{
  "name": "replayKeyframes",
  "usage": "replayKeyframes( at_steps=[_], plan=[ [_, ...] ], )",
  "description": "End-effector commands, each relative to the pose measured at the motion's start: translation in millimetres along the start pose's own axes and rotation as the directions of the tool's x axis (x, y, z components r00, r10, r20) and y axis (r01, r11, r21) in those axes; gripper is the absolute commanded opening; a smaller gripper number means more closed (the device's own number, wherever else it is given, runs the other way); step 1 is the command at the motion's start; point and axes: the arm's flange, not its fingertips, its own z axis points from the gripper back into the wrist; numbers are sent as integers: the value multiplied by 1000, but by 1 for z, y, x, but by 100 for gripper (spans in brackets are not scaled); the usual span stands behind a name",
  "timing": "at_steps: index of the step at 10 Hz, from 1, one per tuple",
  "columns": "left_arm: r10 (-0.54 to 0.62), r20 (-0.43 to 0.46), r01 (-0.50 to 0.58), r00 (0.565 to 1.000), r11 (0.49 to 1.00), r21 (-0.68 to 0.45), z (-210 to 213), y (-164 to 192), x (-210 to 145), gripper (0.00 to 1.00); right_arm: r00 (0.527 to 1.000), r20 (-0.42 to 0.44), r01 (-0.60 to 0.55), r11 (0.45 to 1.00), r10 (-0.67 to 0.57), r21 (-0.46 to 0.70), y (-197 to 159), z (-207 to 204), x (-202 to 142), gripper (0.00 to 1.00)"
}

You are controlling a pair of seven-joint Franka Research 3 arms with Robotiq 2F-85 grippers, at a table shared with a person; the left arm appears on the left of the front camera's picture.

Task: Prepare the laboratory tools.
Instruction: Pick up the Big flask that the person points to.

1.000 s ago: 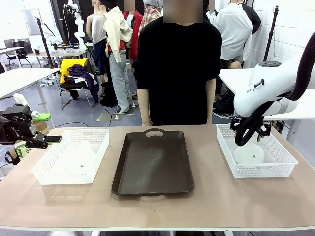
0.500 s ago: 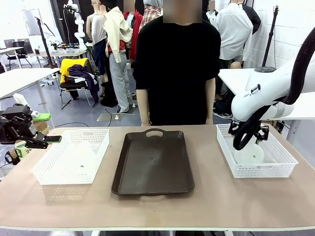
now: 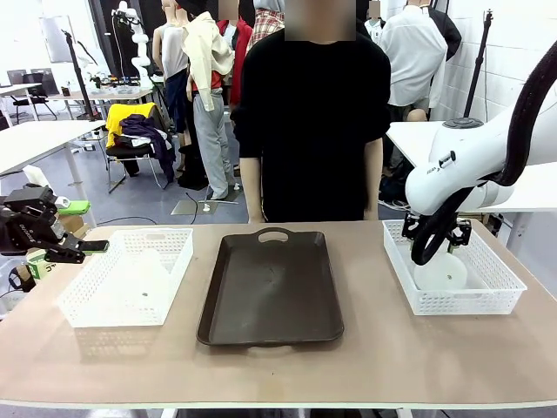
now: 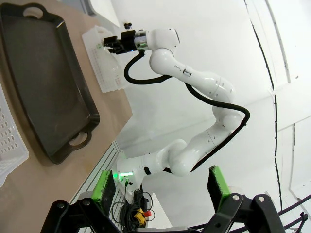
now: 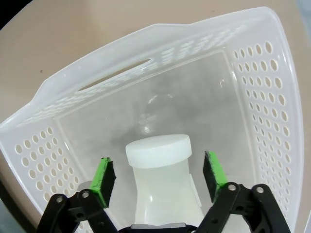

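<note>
White right basket point(image 5: 252, 73) holds one capped frosted flask point(image 5: 158, 150) lying on its side.

The right arm point(image 3: 470, 165) is white and round, with a thick black cable point(image 3: 533, 100). The right gripper point(image 5: 158, 170) is black with green pads point(image 5: 103, 175) and small silver screws. The person point(image 3: 313, 122) wears a black shirt.

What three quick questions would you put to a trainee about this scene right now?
1. The right gripper straddles: A the capped neck of a flask; B a handle; C the table's edge.
2. True or false: the tray lies between the left basket and the right basket.
3. Fill in: the left gripper has its jaws ___.
Key: 1 A; 2 true; 3 open.
</note>
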Motion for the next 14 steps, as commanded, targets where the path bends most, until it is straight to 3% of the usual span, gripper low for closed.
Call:
replayKeyframes(
  at_steps=[1,4,5,9,14],
  plan=[
    [-4,-2,4,1000,1000,-8,1,-3,-2,100,1000,-21,-13,999,12,-35,4,-4,5,51],
    [-4,-2,4,1000,1000,-8,1,-3,-2,100,999,-52,0,999,-2,-46,-1,-10,6,4],
    [-4,-2,4,1000,1000,-8,1,-3,-2,100,999,-45,8,999,-10,-43,-3,-7,8,0],
    [-4,-2,4,1000,1000,-8,1,-3,-2,100,998,-36,55,996,-57,-73,-15,4,8,0],
    [-4,-2,4,1000,1000,-8,1,-3,-2,100,999,-40,22,999,-23,-35,-12,-4,7,0]
  ],
)
